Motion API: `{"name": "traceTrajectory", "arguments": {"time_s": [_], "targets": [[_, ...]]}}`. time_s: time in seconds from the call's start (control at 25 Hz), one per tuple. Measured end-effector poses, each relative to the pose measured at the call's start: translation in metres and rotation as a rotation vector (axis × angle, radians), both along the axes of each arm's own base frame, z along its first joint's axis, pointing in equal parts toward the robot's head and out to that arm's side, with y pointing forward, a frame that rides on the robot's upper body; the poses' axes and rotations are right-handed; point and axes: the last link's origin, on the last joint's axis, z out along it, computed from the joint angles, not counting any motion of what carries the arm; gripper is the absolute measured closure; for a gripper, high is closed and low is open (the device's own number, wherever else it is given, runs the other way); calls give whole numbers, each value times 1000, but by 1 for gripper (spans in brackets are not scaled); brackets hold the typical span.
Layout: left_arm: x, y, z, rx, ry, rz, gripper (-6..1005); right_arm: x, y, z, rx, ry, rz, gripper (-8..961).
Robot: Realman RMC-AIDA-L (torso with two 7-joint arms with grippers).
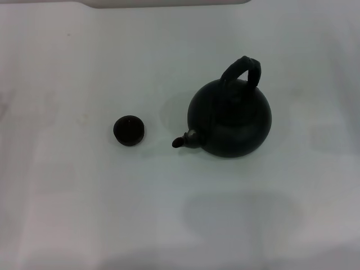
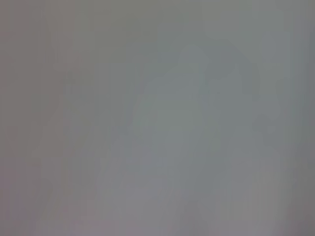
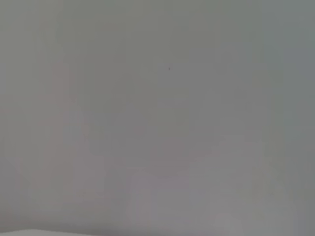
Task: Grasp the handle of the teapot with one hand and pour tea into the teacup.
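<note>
- On the white bench (image 1: 67,214), seen from the head, stand two dark things: the teapot (image 1: 233,121) and the teacup (image 1: 129,130).
- From the middle of the head view, the teapot sits at about 3 o'clock, close in, upright on its round black body.
- Its handle (image 1: 243,70) arches up over the top, toward 12 o'clock from the body, and nothing touches it.
- Its short spout (image 1: 185,139) juts from the body toward 8 o'clock, pointing roughly at the teacup; a pale spot shows near the spout's base.
- From the teapot the teacup lies at about 9 o'clock, well apart from it, low and round, standing by itself with bare bench all round.
- Neither hand shows in the head view, so whether either is apart or together cannot be told.
- Both wrist views show only a plain pale grey surface, with no hand and none of the task's things.
</note>
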Motion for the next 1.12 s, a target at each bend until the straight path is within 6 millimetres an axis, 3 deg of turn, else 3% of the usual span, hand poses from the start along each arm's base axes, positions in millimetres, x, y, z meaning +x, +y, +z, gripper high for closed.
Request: {"name": "traceTrajectory", "arguments": {"time_s": [1.12], "targets": [[0,1,1,5,2,-1,113,2,-2,-4,-7,9,-14,379]]}}
